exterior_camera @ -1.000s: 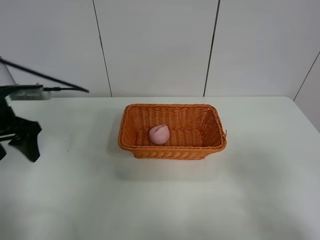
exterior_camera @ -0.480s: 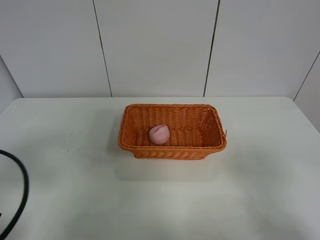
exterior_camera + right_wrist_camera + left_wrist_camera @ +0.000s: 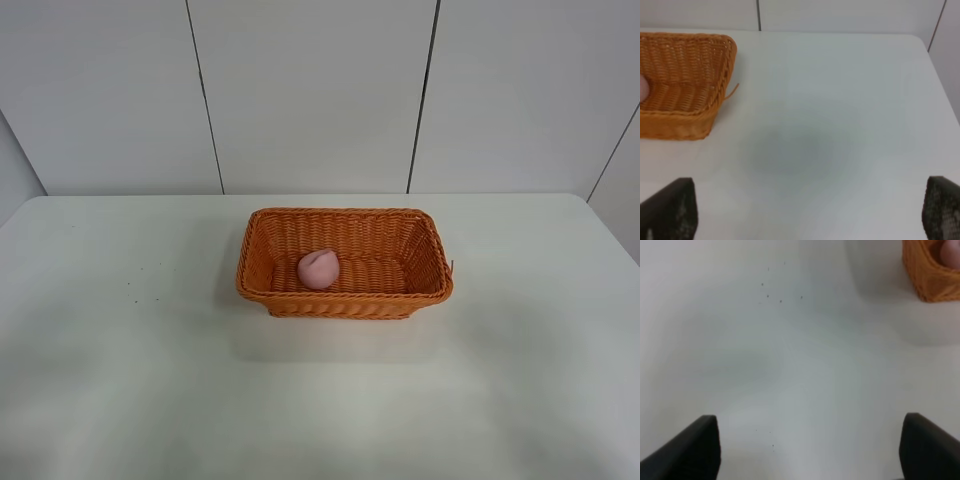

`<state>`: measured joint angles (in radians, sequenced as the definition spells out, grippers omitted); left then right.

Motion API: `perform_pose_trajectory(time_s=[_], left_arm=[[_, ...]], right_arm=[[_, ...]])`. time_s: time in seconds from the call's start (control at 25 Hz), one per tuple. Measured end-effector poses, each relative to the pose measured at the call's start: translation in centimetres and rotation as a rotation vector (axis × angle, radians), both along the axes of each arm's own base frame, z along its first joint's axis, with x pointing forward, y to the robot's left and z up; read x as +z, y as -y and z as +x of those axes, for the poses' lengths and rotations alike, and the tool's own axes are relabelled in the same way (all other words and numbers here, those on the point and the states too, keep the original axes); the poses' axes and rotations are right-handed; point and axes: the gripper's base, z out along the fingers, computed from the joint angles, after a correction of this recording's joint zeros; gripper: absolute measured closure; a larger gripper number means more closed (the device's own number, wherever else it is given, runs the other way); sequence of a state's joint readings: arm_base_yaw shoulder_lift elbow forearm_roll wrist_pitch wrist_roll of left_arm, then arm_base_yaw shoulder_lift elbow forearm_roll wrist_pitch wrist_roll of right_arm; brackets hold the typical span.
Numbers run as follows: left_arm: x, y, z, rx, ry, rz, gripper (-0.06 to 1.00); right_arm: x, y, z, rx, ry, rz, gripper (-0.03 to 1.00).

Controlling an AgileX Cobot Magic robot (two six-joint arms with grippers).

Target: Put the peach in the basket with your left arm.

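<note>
The pale-pink peach (image 3: 319,269) lies inside the orange wicker basket (image 3: 420,250) at the middle of the white table, left of the basket's centre. Neither arm shows in the exterior high view. In the left wrist view my left gripper (image 3: 810,450) is open and empty over bare table, with one dark fingertip (image 3: 695,447) at each lower corner; a basket corner (image 3: 927,275) and a sliver of peach (image 3: 951,252) show at the frame's edge. In the right wrist view my right gripper (image 3: 810,215) is open and empty, with the basket (image 3: 695,75) and a bit of peach (image 3: 643,89) in view.
The white table (image 3: 150,380) is backed by a white panelled wall (image 3: 310,90). A few tiny dark specks (image 3: 772,292) mark the tabletop left of the basket. A loose wicker strand (image 3: 732,91) sticks out from the basket's right end.
The left arm and its black cable have drawn back out of the exterior high view at the left edge. The peach and basket have not moved.
</note>
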<state>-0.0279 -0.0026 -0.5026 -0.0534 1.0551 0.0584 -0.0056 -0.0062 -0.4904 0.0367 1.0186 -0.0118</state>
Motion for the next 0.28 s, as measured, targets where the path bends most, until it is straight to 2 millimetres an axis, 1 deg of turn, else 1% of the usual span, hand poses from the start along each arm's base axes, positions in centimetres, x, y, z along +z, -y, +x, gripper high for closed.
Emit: perform_pose_trajectory(time_s=[0.28], left_arm=[[0.0, 0.01, -0.01, 0.0, 0.001, -0.002, 0.19]], right_arm=[[0.0, 0.0, 0.0, 0.0, 0.0, 0.0, 0.27]])
